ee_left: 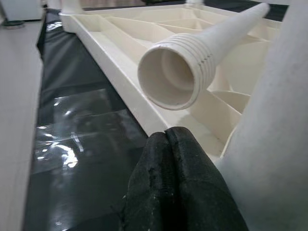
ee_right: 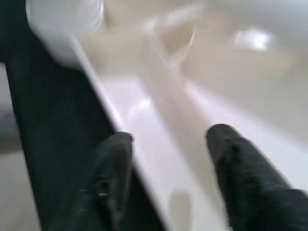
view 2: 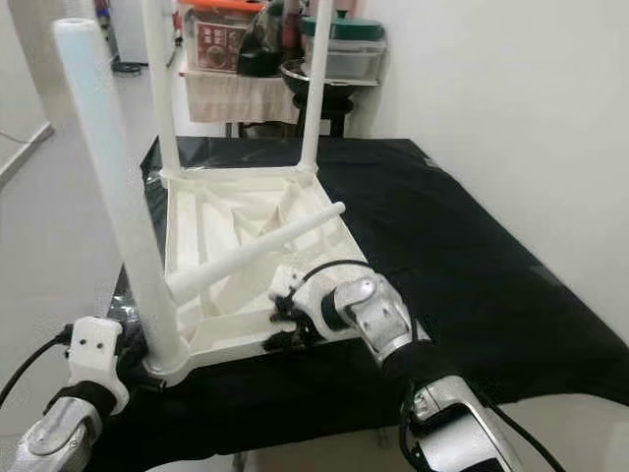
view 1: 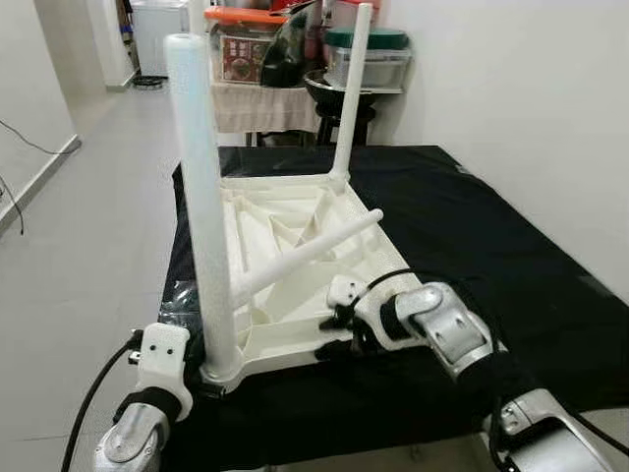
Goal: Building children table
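The right claw (ee_right: 166, 178) stands parted astride the near rim of the upturned tabletop (view 1: 295, 221); the left claw (ee_left: 166, 144) is clenched empty at the standing leg (view 1: 201, 197). A loose leg (view 1: 305, 254) lies across the tabletop on the desk (view 1: 491, 226). It looks like light, stiff, slick plastic; grip the leg mid-shaft.

Far left leg (view 2: 160, 88): top cut off by the picture's upper edge
Far right leg (view 2: 316, 84): upper end cut off in the right eye view
Near left leg (ee_left: 276, 144): only a blurred slice at the left wrist view's edge
Right gripper (ee_right: 168, 159): whole wrist view smeared, table frame (ee_right: 159, 120) details unreadable
Left gripper (ee_left: 167, 139): arm cut off at the near edge
Shelf clutter (view 1: 295, 44): items too small to tell
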{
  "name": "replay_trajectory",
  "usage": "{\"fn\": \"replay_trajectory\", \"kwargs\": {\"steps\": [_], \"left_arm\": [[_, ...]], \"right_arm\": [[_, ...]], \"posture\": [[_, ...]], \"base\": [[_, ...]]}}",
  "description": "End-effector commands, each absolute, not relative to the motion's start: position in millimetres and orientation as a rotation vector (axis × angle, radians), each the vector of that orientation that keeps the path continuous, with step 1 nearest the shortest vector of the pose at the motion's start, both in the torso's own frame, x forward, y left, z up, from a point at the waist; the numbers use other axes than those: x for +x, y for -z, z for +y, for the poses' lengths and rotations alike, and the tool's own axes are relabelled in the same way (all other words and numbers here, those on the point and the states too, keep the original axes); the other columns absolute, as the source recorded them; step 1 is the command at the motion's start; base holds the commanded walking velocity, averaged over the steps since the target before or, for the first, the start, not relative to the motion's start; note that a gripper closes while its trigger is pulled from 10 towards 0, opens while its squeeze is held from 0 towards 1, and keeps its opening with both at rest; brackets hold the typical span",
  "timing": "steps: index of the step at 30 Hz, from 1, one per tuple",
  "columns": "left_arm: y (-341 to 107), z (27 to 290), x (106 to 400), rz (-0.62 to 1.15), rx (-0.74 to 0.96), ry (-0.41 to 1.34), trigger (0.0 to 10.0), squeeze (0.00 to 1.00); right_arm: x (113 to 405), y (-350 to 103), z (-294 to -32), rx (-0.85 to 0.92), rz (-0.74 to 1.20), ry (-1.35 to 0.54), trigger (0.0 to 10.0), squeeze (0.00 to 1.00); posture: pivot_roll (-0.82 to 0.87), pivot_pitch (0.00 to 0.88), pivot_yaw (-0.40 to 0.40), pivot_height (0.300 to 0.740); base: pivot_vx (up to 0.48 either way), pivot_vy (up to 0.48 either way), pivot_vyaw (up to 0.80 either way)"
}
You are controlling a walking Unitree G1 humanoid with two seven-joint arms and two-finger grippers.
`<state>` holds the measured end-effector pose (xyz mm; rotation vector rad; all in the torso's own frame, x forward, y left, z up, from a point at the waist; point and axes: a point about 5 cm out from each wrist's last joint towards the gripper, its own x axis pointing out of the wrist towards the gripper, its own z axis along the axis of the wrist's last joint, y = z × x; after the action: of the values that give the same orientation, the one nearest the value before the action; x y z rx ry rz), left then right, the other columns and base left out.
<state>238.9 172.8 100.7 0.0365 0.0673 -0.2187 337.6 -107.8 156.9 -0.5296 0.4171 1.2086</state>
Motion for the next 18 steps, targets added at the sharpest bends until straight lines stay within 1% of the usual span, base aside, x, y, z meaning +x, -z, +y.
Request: {"fn": "replay_trajectory", "kwargs": {"steps": [1, 3, 5, 7, 8, 9, 10, 11, 15, 18], "left_arm": [[-91, 165, 235, 0.121, 0.019, 0.277, 10.0, 0.00], [-91, 164, 234, 0.126, 0.017, 0.292, 10.0, 0.00], [-87, 161, 224, 0.154, 0.009, 0.372, 10.0, 0.00], [-86, 160, 220, 0.165, 0.008, 0.398, 10.0, 0.00], [-85, 161, 217, 0.178, 0.010, 0.419, 10.0, 0.00], [-85, 161, 217, 0.178, 0.010, 0.419, 10.0, 0.00], [-83, 163, 214, 0.191, 0.014, 0.431, 10.0, 0.00], [-82, 165, 212, 0.202, 0.017, 0.439, 10.0, 0.00], [-80, 171, 208, 0.224, 0.025, 0.456, 10.0, 0.00], [-81, 178, 202, 0.246, 0.032, 0.477, 10.0, 0.00]], "right_arm": [[333, -164, -106, -0.487, 0.347, -1.253, 10.0, 1.00], [331, -166, -107, -0.476, 0.329, -1.267, 10.0, 1.00], [325, -169, -114, -0.481, 0.297, -1.296, 10.0, 0.99], [323, -169, -117, -0.484, 0.290, -1.301, 10.0, 0.99], [321, -169, -119, -0.479, 0.290, -1.315, 10.0, 0.87], [321, -169, -119, -0.479, 0.290, -1.315, 10.0, 0.87], [317, -168, -121, -0.469, 0.290, -1.336, 10.0, 0.62], [313, -168, -122, -0.459, 0.292, -1.356, 10.0, 0.00], [308, -167, -124, -0.448, 0.293, -1.376, 10.0, 0.00], [311, -169, -127, -0.442, 0.291, -1.355, 10.0, 0.00]], "posture": [[0.09, 0.000, -0.093, 0.740], [0.09, 0.000, -0.093, 0.740], [0.08, 0.000, -0.084, 0.740], [0.08, 0.000, -0.084, 0.740], [0.08, 0.000, -0.082, 0.740], [0.08, 0.000, -0.082, 0.740], [0.08, 0.000, -0.080, 0.740], [0.08, 0.000, -0.079, 0.740], [0.08, 0.000, -0.077, 0.740], [0.08, 0.000, -0.077, 0.740]], "base": [[0.000, 0.000, 0.00], [0.000, 0.000, 0.00], [0.000, 0.000, 0.00], [0.000, 0.000, 0.00], [0.000, 0.000, 0.00], [0.000, 0.000, 0.00], [0.000, 0.000, 0.00], [0.000, 0.000, 0.00], [0.000, 0.000, 0.00], [0.000, 0.000, 0.00]]}}
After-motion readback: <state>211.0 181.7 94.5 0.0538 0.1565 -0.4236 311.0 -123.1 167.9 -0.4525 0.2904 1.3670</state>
